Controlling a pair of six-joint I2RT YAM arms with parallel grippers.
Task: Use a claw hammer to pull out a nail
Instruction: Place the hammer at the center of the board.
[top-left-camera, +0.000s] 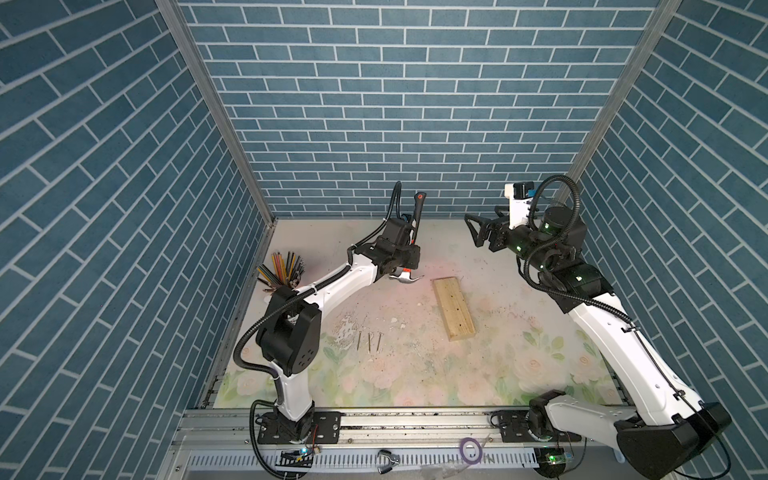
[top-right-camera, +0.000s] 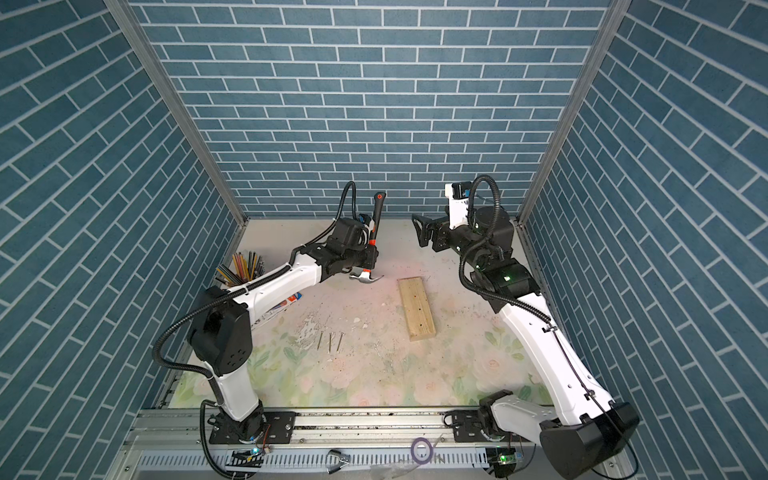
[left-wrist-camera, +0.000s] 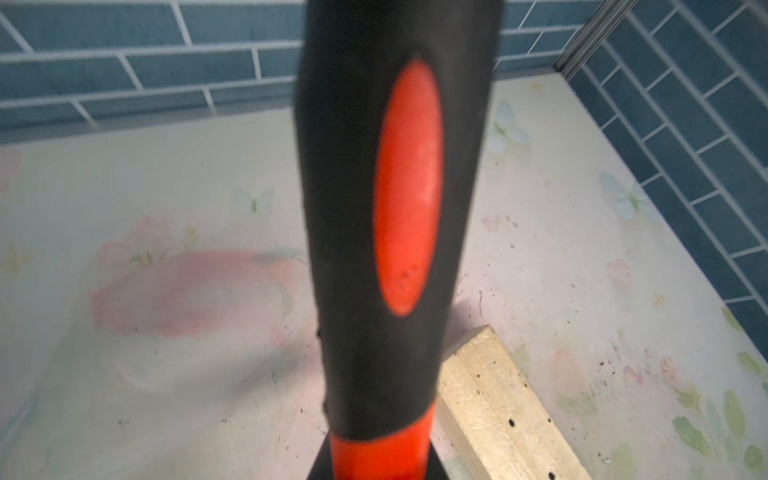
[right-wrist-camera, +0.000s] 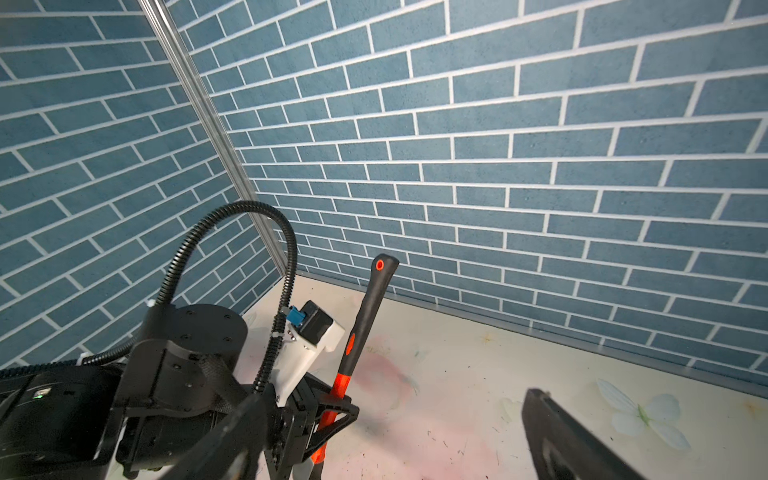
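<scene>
So you have one claw hammer (top-left-camera: 417, 218), one wooden block (top-left-camera: 454, 308), three nails (top-left-camera: 368, 341) side by side on the tabletop (top-left-camera: 415, 374), and one cup of pencils (top-left-camera: 282, 270). Your left hand (top-left-camera: 409, 255) is clamped on the orange part of the handle. The hammer's long axis stands nearly upright, black end up, steel head down near the block's far end, claw turned toward it. Your right hand (top-left-camera: 473, 231) is raised, fingers spread wide, holding nothing.

Blue brick-patterned walls (top-left-camera: 374, 104) enclose a floral tabletop (top-left-camera: 415, 374).
</scene>
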